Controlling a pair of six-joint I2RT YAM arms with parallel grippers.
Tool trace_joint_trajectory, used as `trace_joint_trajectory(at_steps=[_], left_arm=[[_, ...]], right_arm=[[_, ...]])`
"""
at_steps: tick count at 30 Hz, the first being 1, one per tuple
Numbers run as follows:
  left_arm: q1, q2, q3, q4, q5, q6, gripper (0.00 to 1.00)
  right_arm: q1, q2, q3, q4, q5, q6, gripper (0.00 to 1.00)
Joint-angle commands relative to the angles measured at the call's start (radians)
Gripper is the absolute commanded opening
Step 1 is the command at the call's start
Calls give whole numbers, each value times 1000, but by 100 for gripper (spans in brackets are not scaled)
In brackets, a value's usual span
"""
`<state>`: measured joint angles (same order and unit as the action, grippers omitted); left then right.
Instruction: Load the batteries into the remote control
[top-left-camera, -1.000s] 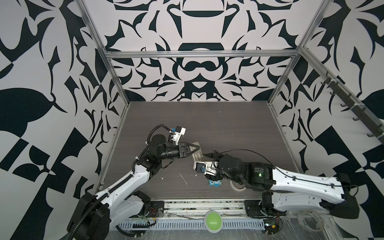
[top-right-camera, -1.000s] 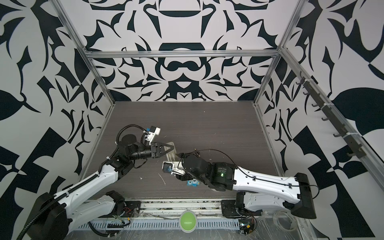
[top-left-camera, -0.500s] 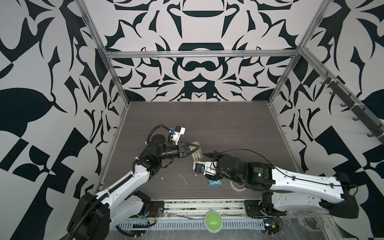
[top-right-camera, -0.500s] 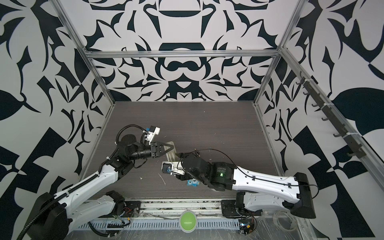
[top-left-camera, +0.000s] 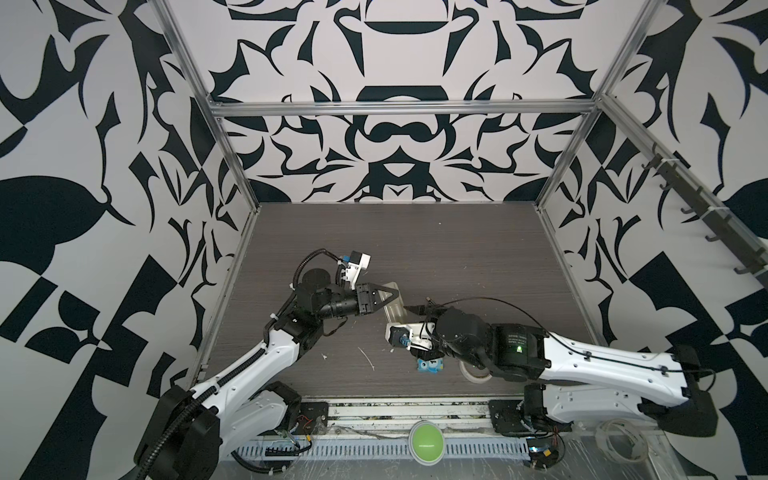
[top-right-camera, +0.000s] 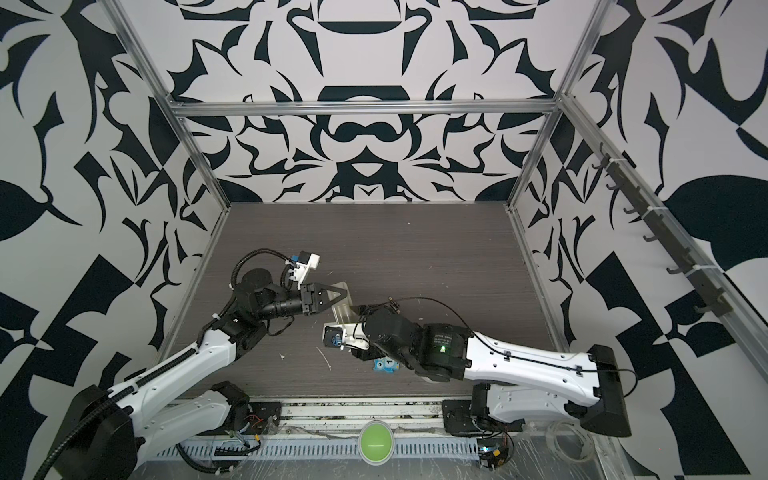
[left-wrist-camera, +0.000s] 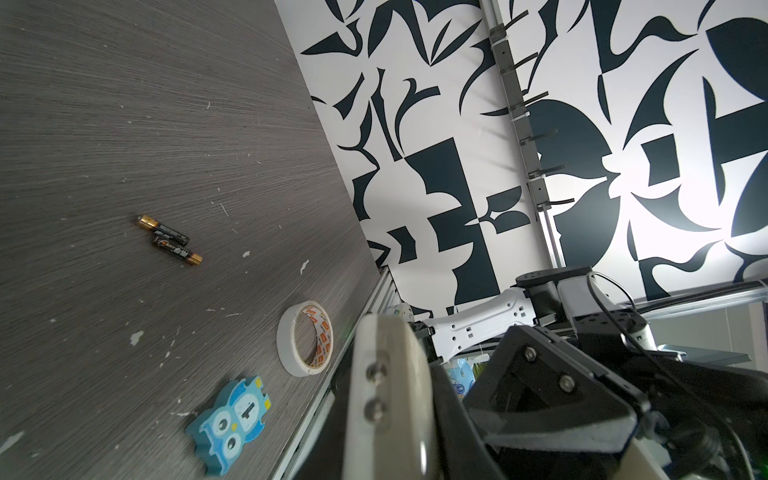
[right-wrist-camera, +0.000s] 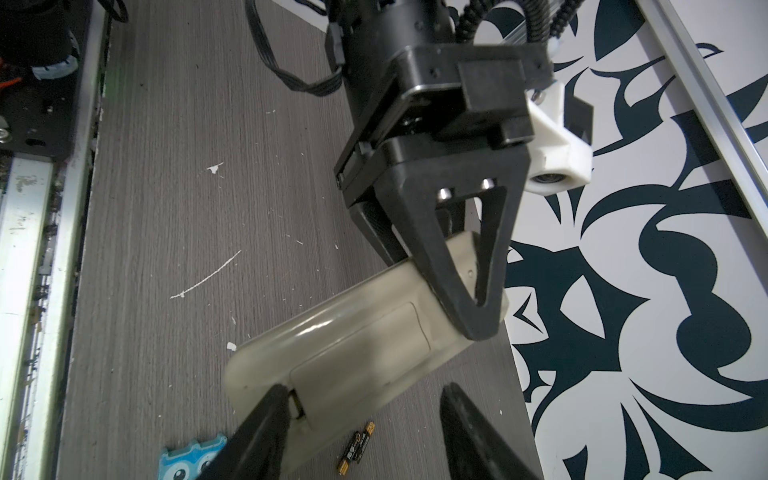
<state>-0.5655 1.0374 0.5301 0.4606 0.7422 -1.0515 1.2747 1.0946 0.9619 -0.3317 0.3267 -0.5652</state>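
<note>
My left gripper is shut on one end of the off-white remote control and holds it tilted above the table. In the right wrist view the remote control shows its plain back with the battery cover in place, and the left gripper clamps its far end. My right gripper is open at the near end, with one fingertip against the cover's latch edge. The two batteries lie side by side on the table under the remote.
A blue owl tile and a roll of white tape lie near the front edge beneath my right arm. White scraps dot the dark table. Patterned walls enclose three sides.
</note>
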Motion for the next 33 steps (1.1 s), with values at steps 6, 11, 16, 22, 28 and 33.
trace_joint_trajectory(at_steps=[6, 11, 16, 22, 28, 33], left_arm=[[-20, -12, 1, 41, 94, -42, 0], [-20, -11, 1, 40, 95, -42, 0], [-20, -14, -4, 40, 92, -42, 0], [-20, -14, -5, 35, 87, -41, 0], [-20, -17, -9, 24, 81, -36, 0], [-19, -28, -10, 10, 79, -31, 0]], right_arm=[[-11, -1, 40, 131, 70, -11, 61], [-11, -4, 37, 150, 66, -12, 60], [-9, -16, 31, 167, 61, -16, 60], [-9, -25, 24, 178, 62, -21, 60], [-9, -44, 16, 173, 38, -21, 60], [-9, -89, 19, 88, -61, 9, 60]])
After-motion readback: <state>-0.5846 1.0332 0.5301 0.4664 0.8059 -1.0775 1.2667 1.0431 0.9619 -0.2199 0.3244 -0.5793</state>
